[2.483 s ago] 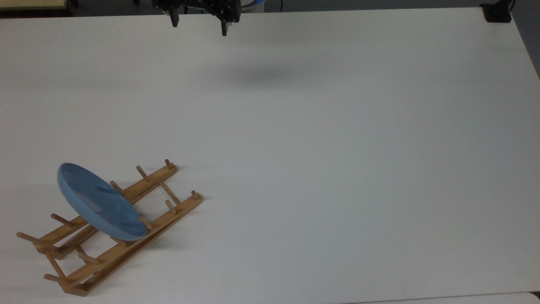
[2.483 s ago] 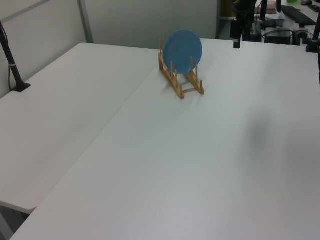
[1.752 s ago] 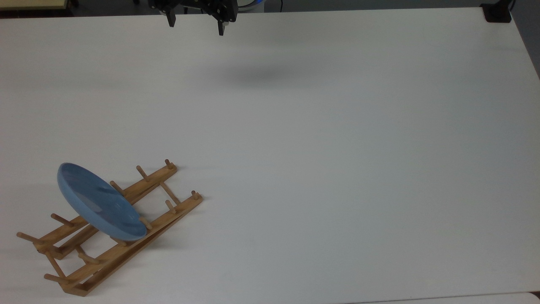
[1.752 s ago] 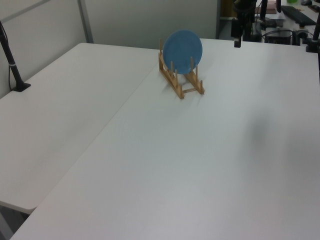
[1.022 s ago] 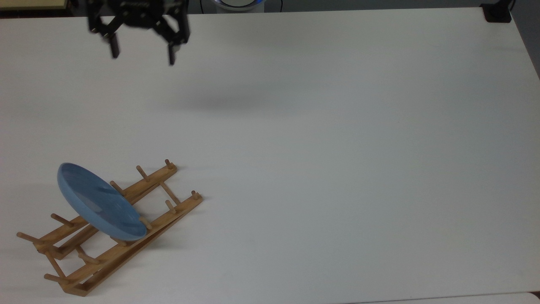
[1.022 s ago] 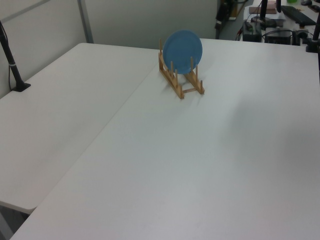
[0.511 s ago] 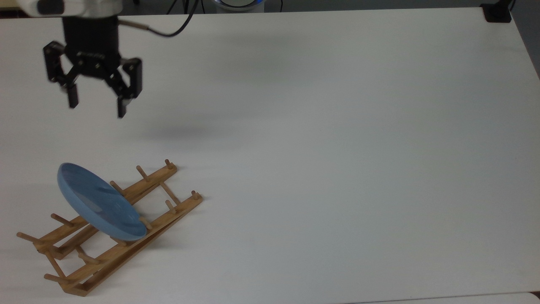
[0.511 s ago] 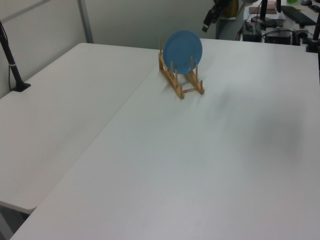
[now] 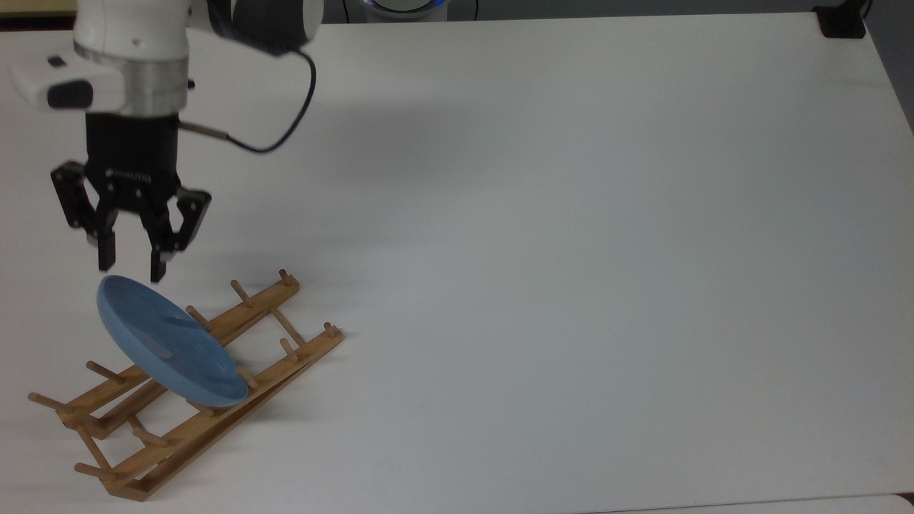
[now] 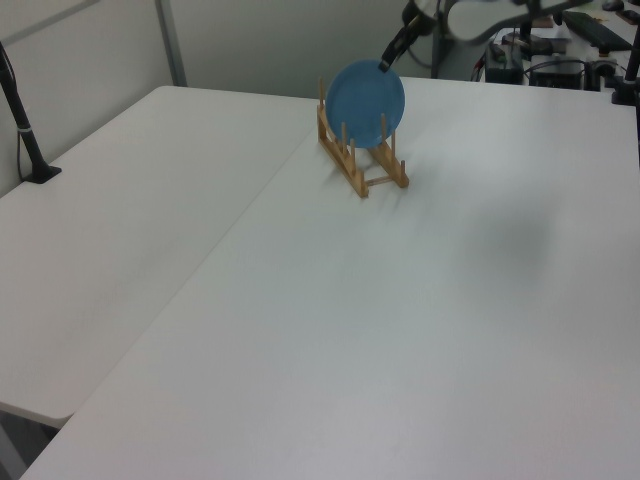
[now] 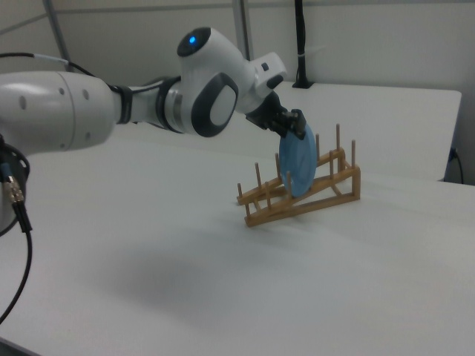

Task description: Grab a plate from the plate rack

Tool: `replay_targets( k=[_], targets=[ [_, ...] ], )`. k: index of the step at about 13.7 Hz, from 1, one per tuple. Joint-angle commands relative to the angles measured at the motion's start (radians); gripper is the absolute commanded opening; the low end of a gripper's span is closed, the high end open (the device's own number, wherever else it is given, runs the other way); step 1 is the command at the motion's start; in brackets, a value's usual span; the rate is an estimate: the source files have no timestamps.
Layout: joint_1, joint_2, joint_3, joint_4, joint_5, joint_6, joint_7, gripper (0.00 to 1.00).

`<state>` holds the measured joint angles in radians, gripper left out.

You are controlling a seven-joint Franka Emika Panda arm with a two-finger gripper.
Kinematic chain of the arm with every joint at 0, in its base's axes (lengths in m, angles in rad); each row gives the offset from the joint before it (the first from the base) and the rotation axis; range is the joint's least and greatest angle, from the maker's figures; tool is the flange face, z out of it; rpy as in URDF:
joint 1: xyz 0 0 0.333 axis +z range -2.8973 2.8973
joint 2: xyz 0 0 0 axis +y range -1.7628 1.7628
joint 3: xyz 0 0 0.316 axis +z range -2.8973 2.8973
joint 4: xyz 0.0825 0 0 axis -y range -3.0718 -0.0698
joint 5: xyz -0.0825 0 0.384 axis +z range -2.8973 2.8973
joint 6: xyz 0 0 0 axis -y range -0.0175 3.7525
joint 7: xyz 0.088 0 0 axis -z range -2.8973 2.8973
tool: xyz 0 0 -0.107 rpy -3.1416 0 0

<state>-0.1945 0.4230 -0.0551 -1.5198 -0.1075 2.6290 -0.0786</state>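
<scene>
The light-blue plate (image 9: 171, 343) stands on edge, leaning between the pegs of the wooden plate rack (image 9: 214, 421) near the top view's lower left. My gripper (image 9: 131, 270) hangs open just above the plate's upper rim, its black fingers pointing down with a gap between them. In the left view the plate (image 10: 366, 103) faces the camera on the rack (image 10: 365, 168), and the gripper (image 10: 388, 56) sits at its top right edge. In the right view the gripper (image 11: 294, 127) meets the top of the plate (image 11: 298, 167) above the rack (image 11: 304, 202). Whether the fingers touch the rim is unclear.
The white table (image 9: 571, 250) stretches wide to the top view's right of the rack. A black clamp base (image 9: 842, 21) sits at its top right corner. In the left view a black post (image 10: 25, 125) stands at the far left edge, and desks with equipment lie behind the table.
The arm has swept from the table's far edge toward the top view's lower left and come down, ending right above the plate's rim. The fingertips look closer together than before. Plate and rack have not moved.
</scene>
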Motion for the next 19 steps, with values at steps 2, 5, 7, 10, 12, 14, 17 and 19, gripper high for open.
replay_targets(
  k=[2,5,7,10,12,14,17,19],
  targets=[
    [0.006,0.036,-0.031,0.030,-0.015,0.065,-0.012,0.45],
    [0.006,0.036,-0.031,0.035,-0.024,0.065,-0.013,0.45],
    [0.006,0.034,-0.032,0.035,-0.029,0.063,-0.013,0.45],
    [0.003,0.036,-0.044,0.035,-0.063,0.065,-0.015,0.39],
    [-0.012,0.040,-0.046,0.035,-0.109,0.066,-0.016,0.32],
    [-0.014,0.049,-0.046,0.036,-0.112,0.094,-0.016,0.31],
    [-0.014,0.066,-0.046,0.036,-0.136,0.112,-0.016,0.31],
    [-0.014,0.068,-0.046,0.036,-0.141,0.112,-0.015,0.31]
  ],
)
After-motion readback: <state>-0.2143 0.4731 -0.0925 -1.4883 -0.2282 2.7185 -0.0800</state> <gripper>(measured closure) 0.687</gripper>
